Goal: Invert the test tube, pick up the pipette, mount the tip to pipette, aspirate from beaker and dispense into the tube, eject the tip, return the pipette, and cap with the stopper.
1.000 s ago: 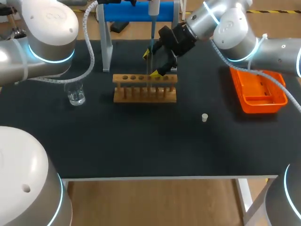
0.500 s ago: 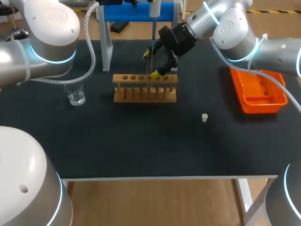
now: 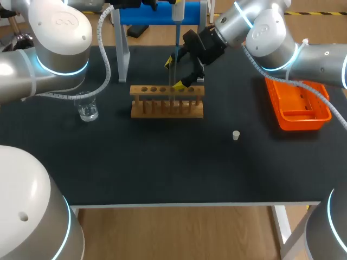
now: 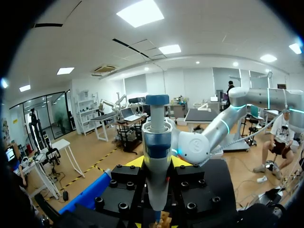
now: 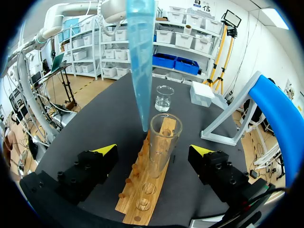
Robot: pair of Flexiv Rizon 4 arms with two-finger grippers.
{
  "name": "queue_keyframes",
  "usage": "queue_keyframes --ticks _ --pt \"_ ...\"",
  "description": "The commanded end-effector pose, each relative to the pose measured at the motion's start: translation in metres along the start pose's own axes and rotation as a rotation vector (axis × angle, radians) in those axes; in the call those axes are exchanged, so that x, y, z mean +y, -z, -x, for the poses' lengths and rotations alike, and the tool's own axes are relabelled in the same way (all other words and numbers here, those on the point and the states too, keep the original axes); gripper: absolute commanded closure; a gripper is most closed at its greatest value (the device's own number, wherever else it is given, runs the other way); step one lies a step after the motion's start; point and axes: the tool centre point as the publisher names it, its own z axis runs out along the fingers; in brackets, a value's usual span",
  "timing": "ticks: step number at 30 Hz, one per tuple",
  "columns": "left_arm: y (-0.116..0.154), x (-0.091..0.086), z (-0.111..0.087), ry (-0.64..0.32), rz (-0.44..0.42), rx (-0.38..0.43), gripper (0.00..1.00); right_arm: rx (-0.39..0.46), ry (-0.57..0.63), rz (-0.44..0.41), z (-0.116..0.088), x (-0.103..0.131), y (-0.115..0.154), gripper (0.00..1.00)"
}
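Note:
My left gripper (image 4: 157, 164) is shut on the white and blue pipette (image 4: 156, 142), held upright above the wooden rack (image 3: 167, 103). In the right wrist view the pipette's blue tip (image 5: 140, 61) hangs point down just above the mouth of the clear test tube (image 5: 161, 142), slightly to one side. The tube stands upright in the rack (image 5: 152, 180). My right gripper (image 5: 154, 154) is open, one finger on each side of the tube and neither touching it. In the head view this gripper (image 3: 175, 73) is behind the rack. The glass beaker (image 3: 87, 108) stands at the left and the small white stopper (image 3: 236, 135) lies right of the middle.
An orange tray (image 3: 320, 115) sits at the right edge of the table. The blue pipette stand (image 3: 157, 13) with grey legs rises at the back. A white box (image 5: 202, 93) lies beyond the beaker (image 5: 164, 98) in the right wrist view.
My left arm's big joint at the left has shifted slightly. The pipette, the test tube and the right gripper have kept their places.

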Motion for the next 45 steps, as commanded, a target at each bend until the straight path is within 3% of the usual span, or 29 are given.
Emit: queue_keyframes --ticks 1,45 --pt "0.0005 0.0009 0.0018 -0.004 -0.005 0.002 1.00 0.003 0.000 -0.002 -0.0001 0.0003 0.0015 0.00" --pt "0.0042 0.0075 0.0096 -0.038 0.029 -0.042 1.00 0.003 0.000 -0.002 -0.0001 0.0003 0.0015 0.00"
